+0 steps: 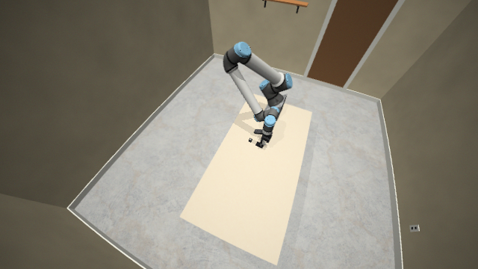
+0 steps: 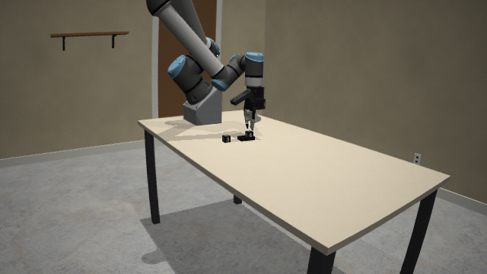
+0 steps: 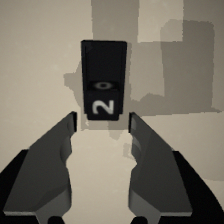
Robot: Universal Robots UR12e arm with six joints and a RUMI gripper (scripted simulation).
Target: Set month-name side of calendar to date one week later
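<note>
The calendar's black tray [image 1: 258, 143] [image 2: 243, 138] [image 3: 103, 60] rests on the bench [image 1: 239, 194] [image 2: 304, 160], carrying one cube [image 2: 249, 134] [image 3: 103, 106] at one end; the other cube [image 1: 250, 140] [image 2: 226, 138] sits outside, near it. The pincer [image 1: 264, 142] [image 2: 249, 129] [image 3: 103, 113] hovers above with fingers apart, gripping nothing.

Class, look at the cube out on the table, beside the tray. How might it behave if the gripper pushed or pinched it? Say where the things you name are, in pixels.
The loose cube [image 1: 250, 140] [image 2: 226, 138] would probably slide or tip over an edge, not roll, given its flat faces and square edges. Its straight, boxy outline suggests it is stiff and should hold its shape when pinched. Being small, it is likely light.
</note>
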